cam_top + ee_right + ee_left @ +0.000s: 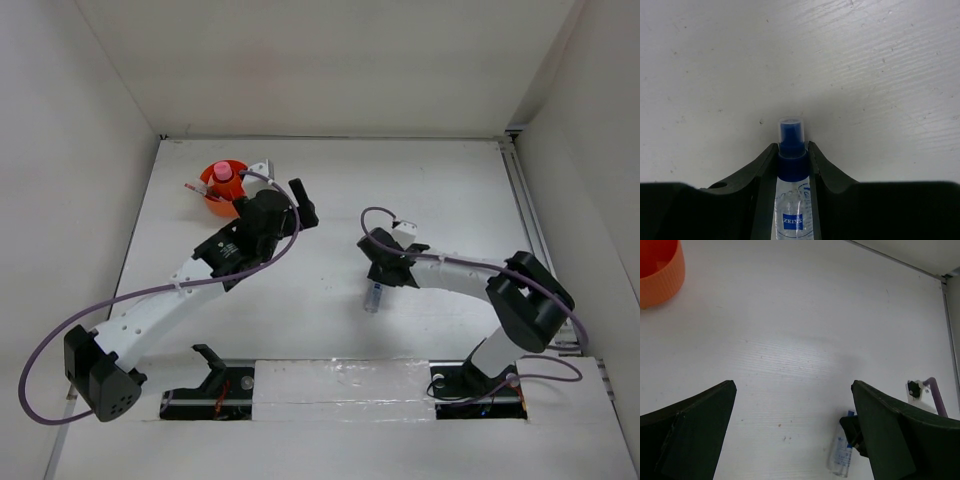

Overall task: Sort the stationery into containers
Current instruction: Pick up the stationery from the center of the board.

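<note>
The round orange tub (214, 202) stands at the far left of the table; its wall also shows in the left wrist view (660, 275). A pink-capped bottle (222, 173) and a thin red pen (194, 187) are in it. My left gripper (305, 205) is open and empty (793, 386), to the right of the tub over bare table. My right gripper (380, 272) is shut (792, 146) on the neck of the clear blue-capped bottle (791, 150), which points toward the near edge (373, 298) at or just above the table (842, 455). The dark-green pen, white piece and tan cube are not in view.
White walls enclose the table at the back and on both sides. A metal rail (528, 215) runs along the right edge. Purple cables loop off both arms (150, 292). The arm bases sit at the near edge.
</note>
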Robot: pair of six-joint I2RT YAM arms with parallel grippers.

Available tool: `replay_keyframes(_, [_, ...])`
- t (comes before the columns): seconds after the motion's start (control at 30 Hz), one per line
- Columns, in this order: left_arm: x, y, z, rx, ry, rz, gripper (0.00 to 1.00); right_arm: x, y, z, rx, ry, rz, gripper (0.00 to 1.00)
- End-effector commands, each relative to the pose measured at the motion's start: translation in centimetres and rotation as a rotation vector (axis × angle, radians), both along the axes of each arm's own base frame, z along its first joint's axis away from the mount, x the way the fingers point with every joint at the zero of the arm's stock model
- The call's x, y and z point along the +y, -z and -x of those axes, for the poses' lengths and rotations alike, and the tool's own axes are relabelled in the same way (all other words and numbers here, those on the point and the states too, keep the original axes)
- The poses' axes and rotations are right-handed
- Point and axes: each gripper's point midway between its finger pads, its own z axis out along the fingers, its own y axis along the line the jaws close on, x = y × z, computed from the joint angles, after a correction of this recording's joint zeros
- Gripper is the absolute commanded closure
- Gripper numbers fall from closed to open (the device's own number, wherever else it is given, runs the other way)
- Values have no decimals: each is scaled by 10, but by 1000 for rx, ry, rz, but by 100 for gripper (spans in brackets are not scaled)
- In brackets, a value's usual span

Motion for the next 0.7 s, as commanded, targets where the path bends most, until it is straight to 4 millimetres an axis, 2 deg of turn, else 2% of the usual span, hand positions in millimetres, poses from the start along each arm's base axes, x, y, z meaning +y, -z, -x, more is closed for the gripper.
replay_keyframes(0.0, [-19, -15, 6, -41, 112, 68, 0, 10, -33, -17, -96, -47, -95, 100])
replay_keyframes(0.03, [-23, -11, 11, -36, 149, 74, 0, 9, -45, -21, -138, -56, -98, 100])
replay_keyframes(0.07, [-31, -16, 11, -61, 191, 93, 0, 6, -70, -27, -202, -83, -111, 100])
replay_keyframes(0.1, [-42, -19, 18, -61, 261, 129, 0, 1, -83, -32, -252, -86, -115, 100])
replay_keyframes(0.13, [-47, -13, 22, -51, 294, 139, 0, -7, -98, -39, -300, -73, -116, 100])
replay_keyframes(0.17, [-53, -21, 24, -79, 330, 164, 0, -15, -124, -41, -369, -71, -144, 100])
replay_keyframes(0.2, [-62, -21, 30, -74, 383, 184, 0, -23, -134, -43, -409, -95, -119, 100])
replay_keyframes(0.23, [-68, -25, 33, -81, 419, 204, 0, -28, -154, -50, -468, -102, -147, 100])
replay_keyframes(0.27, [-75, -13, 37, -59, 461, 209, 0, -31, -165, -50, -507, -122, -153, 100])
replay_keyframes(0.3, [-82, -25, 37, -104, 506, 254, 0, -35, -193, -49, -592, -160, -153, 100])
replay_keyframes(0.33, [-99, -24, 52, -94, 633, 295, 0, -32, -212, -50, -662, -187, -177, 100])
replay_keyframes(0.37, [-105, -18, 56, -85, 679, 326, 0, -29, -231, -48, -721, -231, -205, 100])
replay_keyframes(0.4, [-117, -32, 58, -149, 742, 379, 0, -29, -248, -40, -787, -275, -223, 100])
replay_keyframes(0.43, [-127, -34, 70, -159, 837, 406, 0, -26, -264, -35, -846, -335, -214, 100])
replay_keyframes(0.47, [-132, -37, 73, -171, 872, 434, 0, -14, -280, -27, -907, -417, -259, 100])
replay_keyframes(0.5, [-138, -34, 73, -173, 900, 450, 0, -11, -288, -22, -943, -467, -270, 100])
replay_keyframes(0.53, [-145, -49, 77, -243, 947, 477, 0, -9, -306, -12, -1007, -530, -273, 100])
replay_keyframes(0.57, [-148, -51, 80, -257, 977, 484, 0, -3, -320, -3, -1059, -584, -297, 100])
replay_keyframes(0.6, [-151, -52, 81, -273, 1000, 491, 0, 8, -325, 12, -1083, -687, -330, 100])
replay_keyframes(0.67, [-162, -57, 89, -308, 1078, 520, 0, 9, -342, 32, -1158, -762, -354, 100])
